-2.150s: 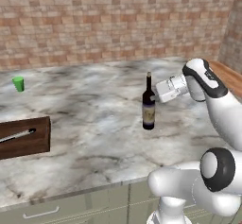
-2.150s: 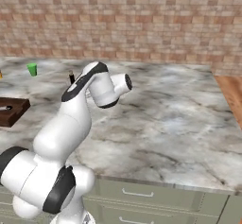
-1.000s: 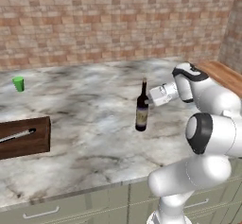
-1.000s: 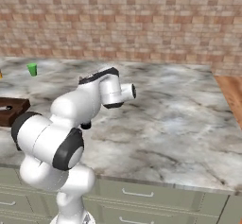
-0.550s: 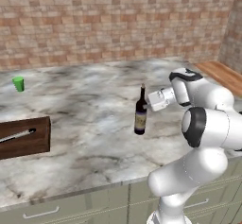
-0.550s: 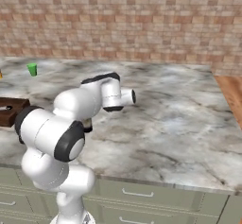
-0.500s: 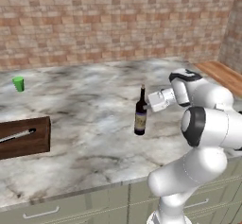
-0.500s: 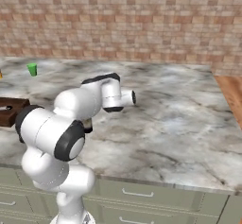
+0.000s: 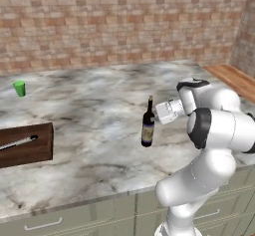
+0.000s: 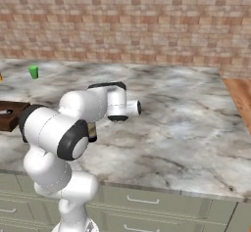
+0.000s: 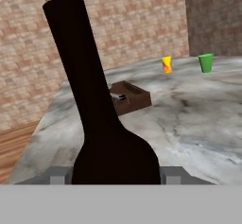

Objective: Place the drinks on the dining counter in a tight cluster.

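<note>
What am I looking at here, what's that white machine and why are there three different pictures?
It's a white robot arm in a computer-drawn kitchen. Two pictures come from cameras behind it, left and right; the third looks out from its hand. On the marble counter sit a green cup, a yellow cup and a brown board with a utensil on it. The gripper is closed around a dark wine bottle, which tilts slightly; whether its base touches the counter I can't tell.

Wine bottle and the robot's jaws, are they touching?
Touching. In the hand view the wine bottle fills the space between the jaws of the gripper, pressed against both.
</note>
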